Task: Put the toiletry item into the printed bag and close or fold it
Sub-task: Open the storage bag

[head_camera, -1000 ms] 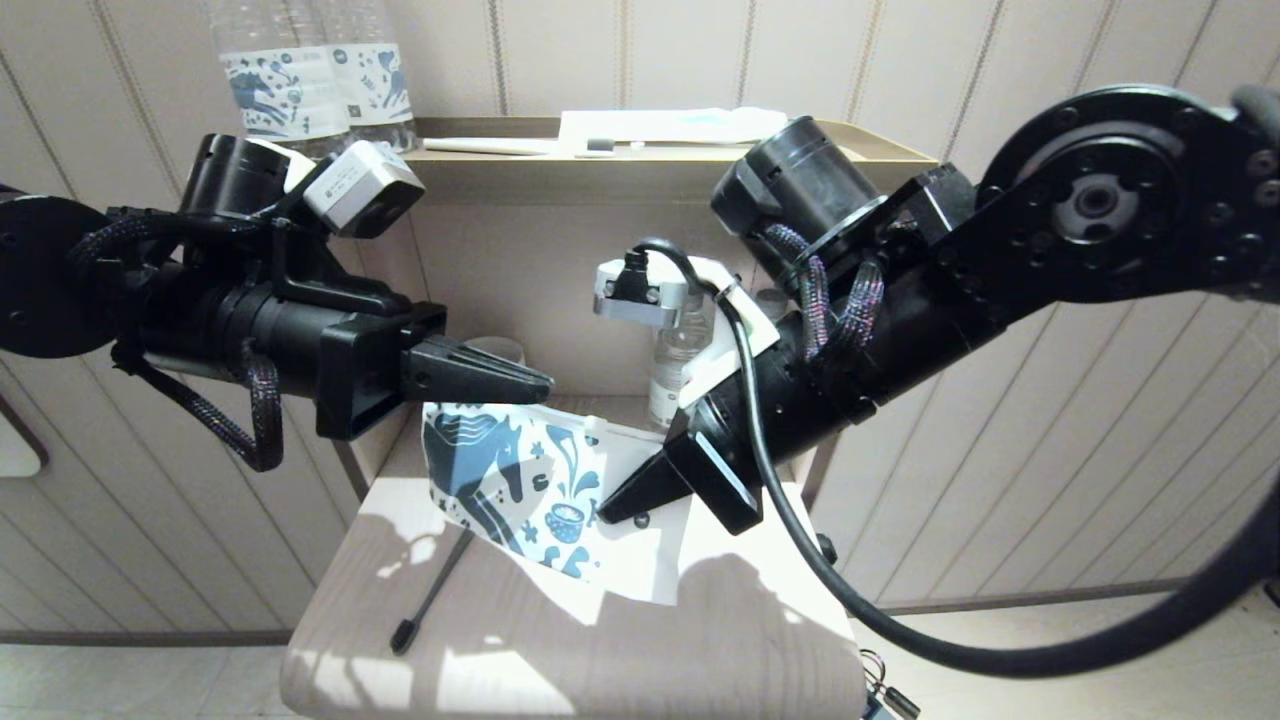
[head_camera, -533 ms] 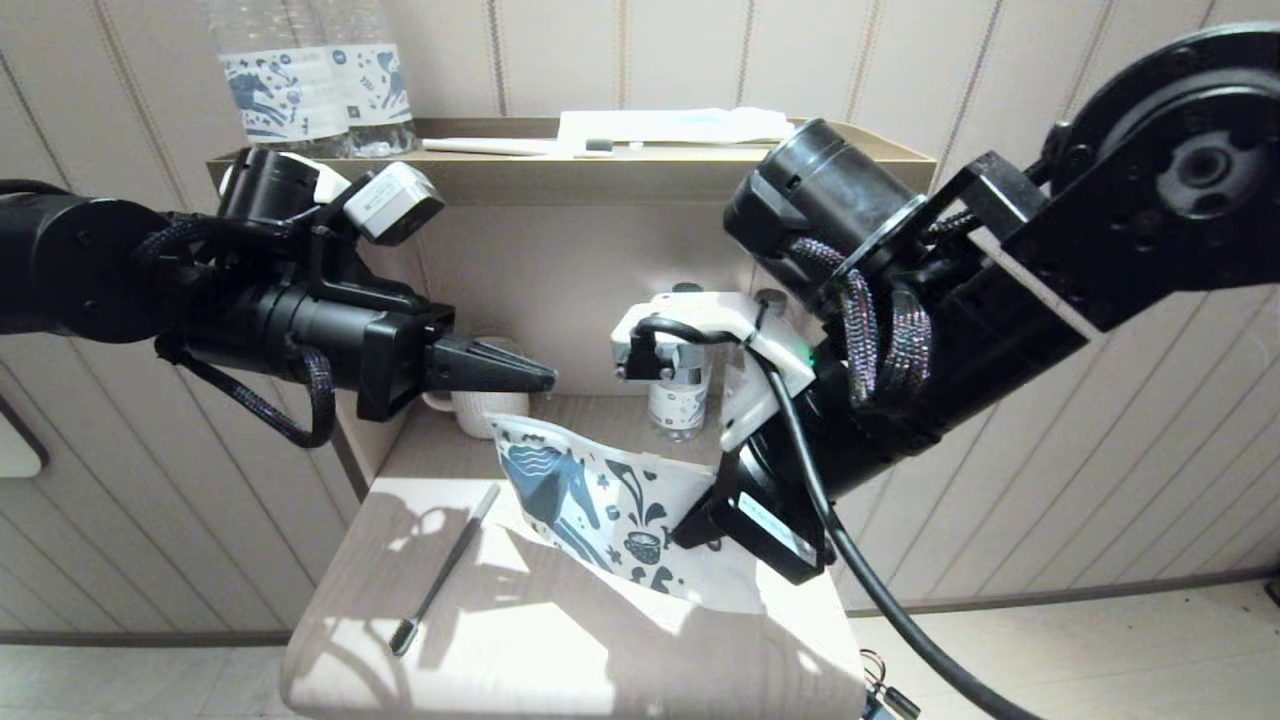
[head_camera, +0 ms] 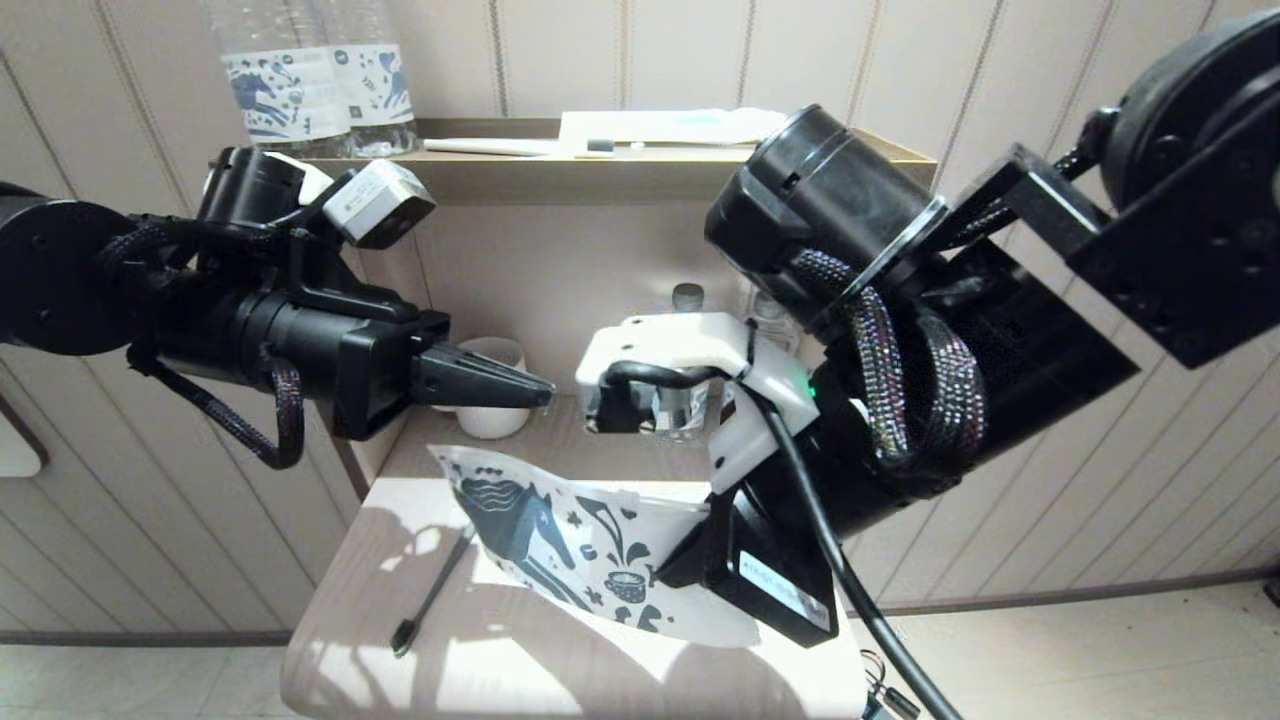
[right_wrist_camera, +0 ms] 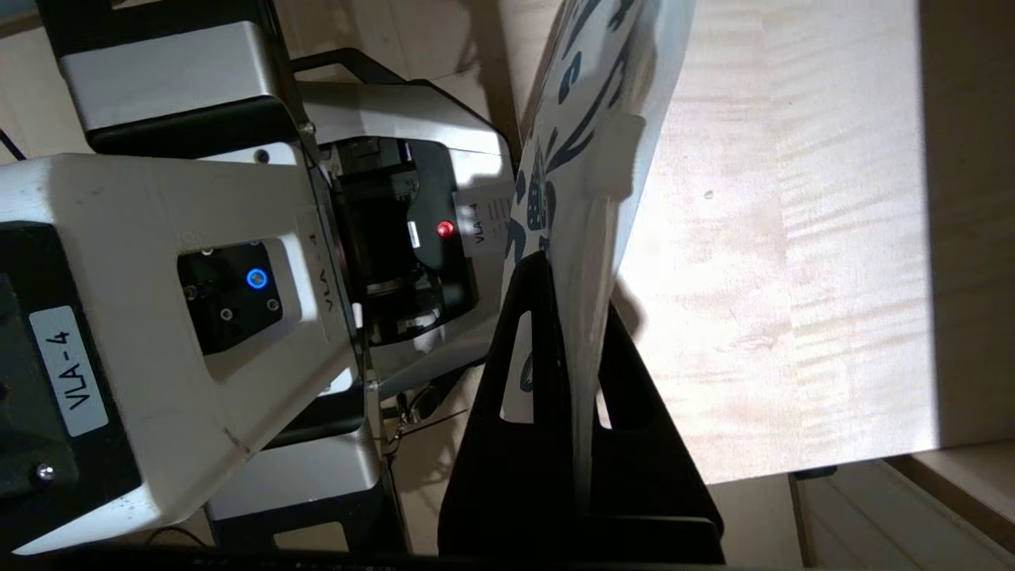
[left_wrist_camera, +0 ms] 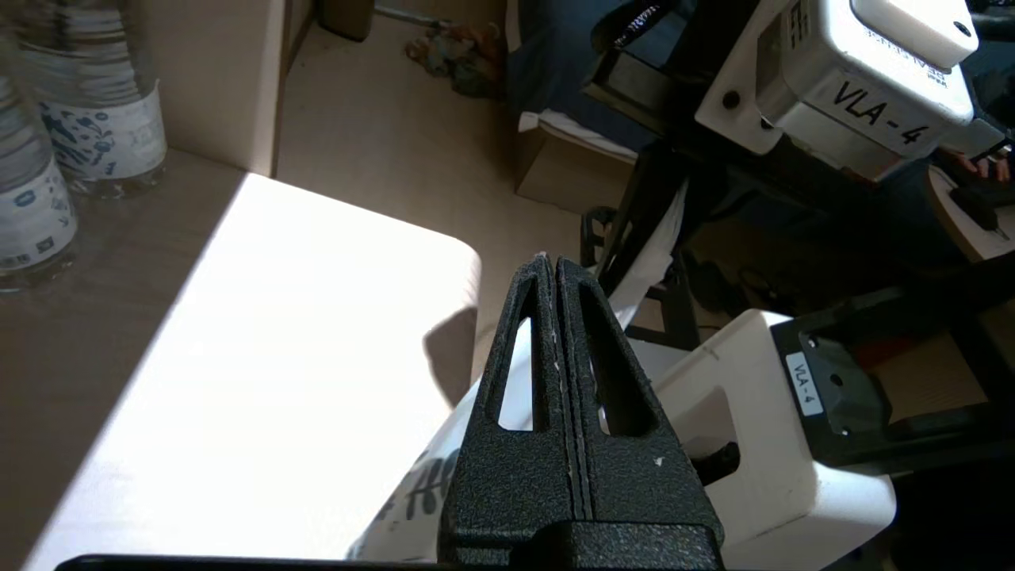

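Holding the printed bag (head_camera: 590, 545) clamped in the right gripper (head_camera: 668, 572) above the table (head_camera: 560, 680), with the toothbrush (head_camera: 432, 592) lying loose beside the bag, the left gripper (head_camera: 540, 388), jaws pressed together and empty, must next open and take the free edge of the bag.

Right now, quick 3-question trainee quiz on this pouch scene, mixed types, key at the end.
1. True or false: the toothbrush is inside the printed pouch.
2. Which end effector grips the pouch? A) left B) right C) both
3. Fill in: the left end effector is shut on ____.

Key:
1. False; it lies on the table, partly under the pouch's edge.
2. B; the right end effector pinches it off the table.
3. Nothing; it is level above the pouch.
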Robot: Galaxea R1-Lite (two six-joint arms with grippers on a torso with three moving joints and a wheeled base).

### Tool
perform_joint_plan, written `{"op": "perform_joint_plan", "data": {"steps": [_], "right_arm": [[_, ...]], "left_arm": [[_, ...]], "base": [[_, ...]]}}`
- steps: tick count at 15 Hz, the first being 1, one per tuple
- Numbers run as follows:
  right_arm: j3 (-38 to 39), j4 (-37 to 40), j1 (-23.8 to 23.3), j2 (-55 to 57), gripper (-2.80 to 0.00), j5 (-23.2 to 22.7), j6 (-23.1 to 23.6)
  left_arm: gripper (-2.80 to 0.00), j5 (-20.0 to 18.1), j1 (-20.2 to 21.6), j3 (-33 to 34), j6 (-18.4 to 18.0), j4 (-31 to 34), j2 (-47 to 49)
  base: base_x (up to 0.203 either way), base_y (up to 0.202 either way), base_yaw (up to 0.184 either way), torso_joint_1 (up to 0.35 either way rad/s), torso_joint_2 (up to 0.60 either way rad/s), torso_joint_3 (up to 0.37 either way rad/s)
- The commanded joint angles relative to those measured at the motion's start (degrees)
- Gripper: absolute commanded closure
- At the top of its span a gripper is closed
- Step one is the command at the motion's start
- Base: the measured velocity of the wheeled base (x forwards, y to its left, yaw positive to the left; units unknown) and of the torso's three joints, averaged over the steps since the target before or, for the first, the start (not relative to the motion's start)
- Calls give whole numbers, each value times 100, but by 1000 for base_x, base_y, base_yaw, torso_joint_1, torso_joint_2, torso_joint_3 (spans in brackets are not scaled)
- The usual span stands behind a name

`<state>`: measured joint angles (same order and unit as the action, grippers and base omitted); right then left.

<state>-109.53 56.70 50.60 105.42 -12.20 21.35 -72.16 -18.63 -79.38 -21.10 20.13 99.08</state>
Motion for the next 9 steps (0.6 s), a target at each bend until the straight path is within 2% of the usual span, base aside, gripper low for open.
{"op": "perform_joint_plan", "data": {"steps": [1,2,5,7,9], "right_arm": [[11,17,29,-13,0,-1,80],[-11,5,21,-4,0,-1,80],[-59,-81,12,-4,0,-1,62],[-59,-89,12,3,0,-2,27],[-59,-127,18,27,0,-29,-218]], "left_arm": [[-244,-44,-1,37,-17,9,-100],[-280,-35,-1,45,-17,0,-109],[-280,-65,-1,120,-22,-15,-146],[-280,-102,-1,276,-297,-70,-134],[-280,-113,-1,268,-332,-78,-59]], "base": [[0,0,0,0,0,0],[0,0,0,0,0,0],[0,0,0,0,0,0],[0,0,0,0,0,0],[0,0,0,0,0,0]]}}
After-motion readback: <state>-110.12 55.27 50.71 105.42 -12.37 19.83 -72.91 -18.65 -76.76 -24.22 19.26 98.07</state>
